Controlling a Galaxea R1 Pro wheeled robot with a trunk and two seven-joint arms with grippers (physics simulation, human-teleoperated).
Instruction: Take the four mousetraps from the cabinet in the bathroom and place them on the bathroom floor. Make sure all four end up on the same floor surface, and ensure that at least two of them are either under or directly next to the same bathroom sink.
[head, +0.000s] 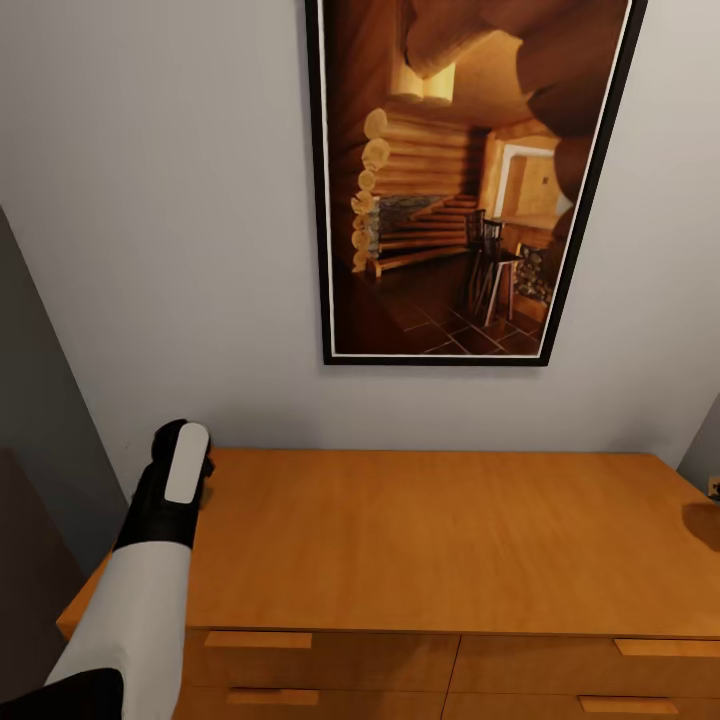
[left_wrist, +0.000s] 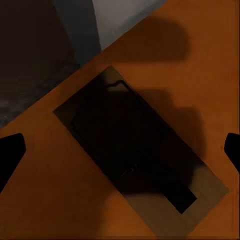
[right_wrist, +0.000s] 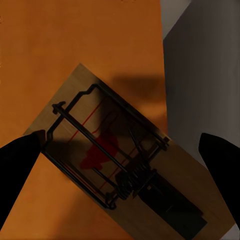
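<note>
A pale wall (head: 180, 200) rises behind the cabinet (head: 440, 540), and on it hangs a black-framed picture (head: 470, 180) of a log-cabin interior. The cabinet's smooth orange-brown top spans the head view, with drawer fronts and flat pulls along its front edge. The left arm (head: 140, 590) reaches over the cabinet's left end, its left gripper (left_wrist: 120, 150) released, dark fingertips wide apart on either side of a mousetrap (left_wrist: 135, 155) lying in deep shadow near the top's left edge. The right gripper (right_wrist: 120, 155) is likewise spread, straddling a second mousetrap (right_wrist: 125, 160) lying flat at the top's right edge, its wire spring and red spot visible
</note>
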